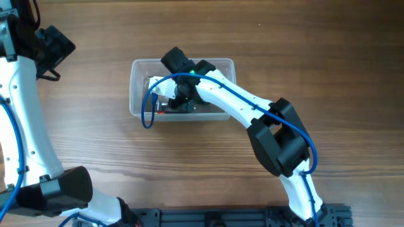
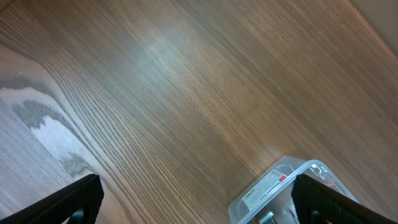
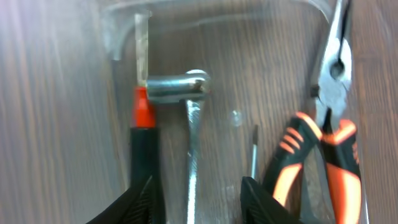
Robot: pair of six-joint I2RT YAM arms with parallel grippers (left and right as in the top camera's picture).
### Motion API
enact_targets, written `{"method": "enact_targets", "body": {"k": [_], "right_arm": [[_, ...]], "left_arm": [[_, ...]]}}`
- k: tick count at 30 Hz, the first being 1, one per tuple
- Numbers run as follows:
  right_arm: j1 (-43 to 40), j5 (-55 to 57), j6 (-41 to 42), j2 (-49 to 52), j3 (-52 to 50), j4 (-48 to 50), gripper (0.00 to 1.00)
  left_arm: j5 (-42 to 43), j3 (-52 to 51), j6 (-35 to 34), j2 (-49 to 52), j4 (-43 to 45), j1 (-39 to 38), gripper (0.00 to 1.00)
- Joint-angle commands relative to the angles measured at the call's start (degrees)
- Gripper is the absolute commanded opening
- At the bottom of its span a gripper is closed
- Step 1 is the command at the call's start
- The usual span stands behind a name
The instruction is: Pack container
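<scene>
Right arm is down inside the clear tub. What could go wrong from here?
1. The right end effector, open, straddles the shaft of the silver hammer-like tool inside the clear plastic rectangular container; closing or lifting could pull it back out.
2. Its fingers sit close to the red-and-black-handled tool; a sideways move may shove it.
3. The blue cable loops over the container's rim and might snag it.

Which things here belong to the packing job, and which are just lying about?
Job: container; pliers, hammer and red-and-black tool inside it; right gripper, open over them.
Lying about: no loose item visible; only the table and the left gripper, open, off to the side.
</scene>
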Motion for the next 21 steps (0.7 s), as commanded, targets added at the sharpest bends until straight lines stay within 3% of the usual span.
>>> {"method": "enact_targets", "body": {"k": [1,8,16,17,21], "right_arm": [[-0.44,7.30,11.43,-1.22,4.87,-3.50,0.40],[-3.32,16.50,17.27,-13.25,13.75,-12.20,0.50],[-4.44,23.65,15.26,-32.20,14.23,-7.21,0.66],[-4.37,23.65,15.28,-34.29,14.23,-6.80,1.00],[-4.35,23.58,15.39,-41.51,14.23,-6.16,1.00]], "left_arm": [[0.50,-0.07,0.28,0.17,-0.02,0.26,1.00],[0.50,-0.07,0.28,0.17,-0.02,0.26,1.00],[0.50,-0.07,0.28,0.17,-0.02,0.26,1.00],[0.50,-0.07,0.28,0.17,-0.02,0.26,1.00],[0.50,-0.07,0.28,0.17,-0.02,0.26,1.00]]}}
